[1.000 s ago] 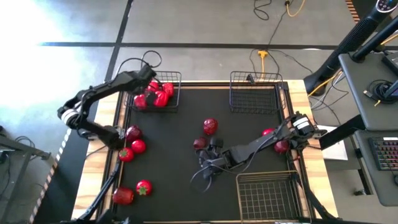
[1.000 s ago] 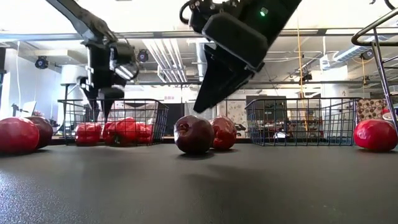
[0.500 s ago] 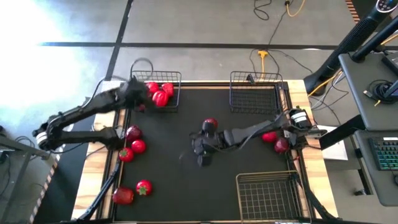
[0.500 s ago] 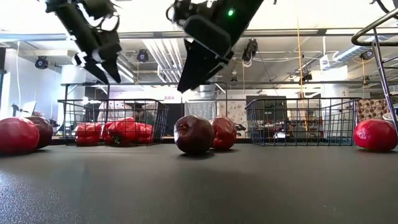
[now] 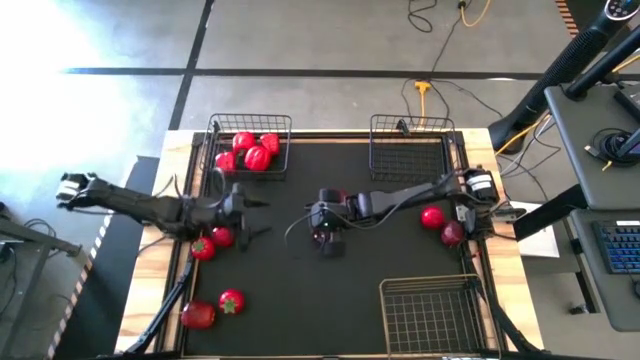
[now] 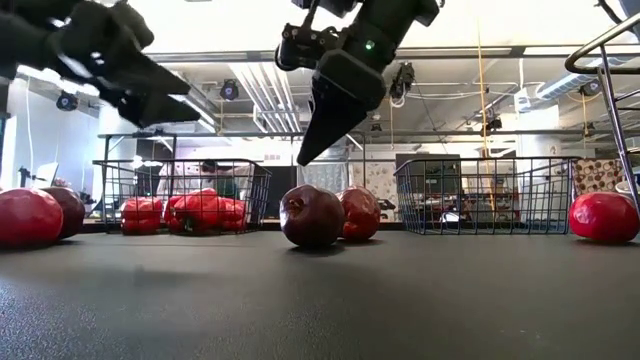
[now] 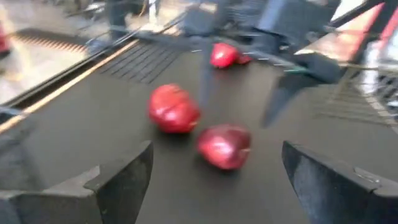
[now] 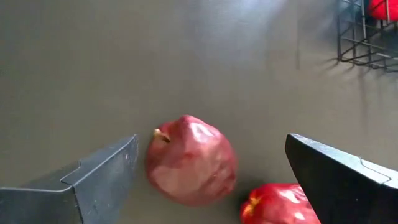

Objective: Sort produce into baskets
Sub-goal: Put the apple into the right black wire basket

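Right gripper (image 8: pixel 211 180) hangs jaws wide apart over the maroon fruit (image 8: pixel 190 160) mid-table, but a red apple sits just beside it, so a finger could nudge it rolling, while the left gripper (image 7: pixel 214 180) hovers open too.

No text, label, brand, number or sign can be read on anything in these views, whether on the table, on the arms or in the room behind.
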{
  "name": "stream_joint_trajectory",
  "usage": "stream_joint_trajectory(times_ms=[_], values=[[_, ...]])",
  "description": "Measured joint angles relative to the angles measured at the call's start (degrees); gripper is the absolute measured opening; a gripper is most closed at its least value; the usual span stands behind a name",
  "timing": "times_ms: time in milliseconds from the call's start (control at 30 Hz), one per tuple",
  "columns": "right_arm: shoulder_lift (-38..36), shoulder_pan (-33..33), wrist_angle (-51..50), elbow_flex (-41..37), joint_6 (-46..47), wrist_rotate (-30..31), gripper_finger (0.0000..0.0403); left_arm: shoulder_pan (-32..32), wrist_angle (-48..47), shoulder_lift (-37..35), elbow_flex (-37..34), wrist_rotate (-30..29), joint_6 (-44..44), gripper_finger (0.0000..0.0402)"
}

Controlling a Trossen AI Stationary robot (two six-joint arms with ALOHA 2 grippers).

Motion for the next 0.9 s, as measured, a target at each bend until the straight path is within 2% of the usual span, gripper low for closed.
stream_joint_trajectory(times_ms=[167, 300, 600, 900], values=[[0.00, -1.74, 1.63, -1.55, -0.57, -2.19, 0.0398, -6.21, 18.61, 3.80, -9.43, -5.42, 0.05, 0.0336], [0.02, -2.94, 5.50, -4.70, 0.23, -5.88, 0.0398, -7.06, 26.16, 6.32, -12.91, -6.73, -0.02, 0.0336], [0.04, -3.02, 13.70, -11.48, 1.82, -6.81, 0.0398, -7.04, 26.56, 12.73, -11.54, -7.39, 0.99, 0.0336], [0.11, -2.77, 14.26, -12.02, 3.35, -6.77, 0.0398, -7.04, 26.55, 18.37, -8.43, -7.39, 4.18, 0.0336]])
